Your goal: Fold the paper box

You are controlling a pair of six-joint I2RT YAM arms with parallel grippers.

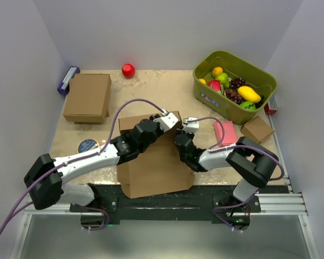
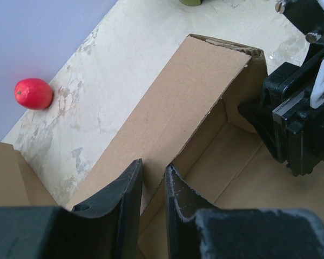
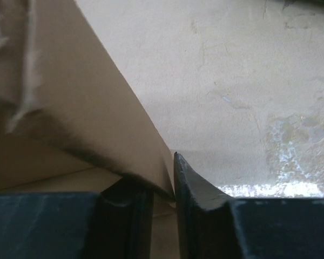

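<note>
While left gripper [image 2: 154,172] and right gripper [image 3: 163,181] pinch the paper box [image 2: 189,91] walls at its twelve-o'clock end, opposing pulls could tear them.

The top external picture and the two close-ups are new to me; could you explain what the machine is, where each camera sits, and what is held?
These are two robot arms bolted at the near edge of the table. The wide picture looks down from above and behind them; the other two come from a camera on each wrist. On it lie the half-folded paper box, a closed brown box, a small red fruit, a green bin of toy fruit and a cardboard cube. The left end effector pinches a raised wall of the paper box; the right end effector pinches another flap of it.
</note>
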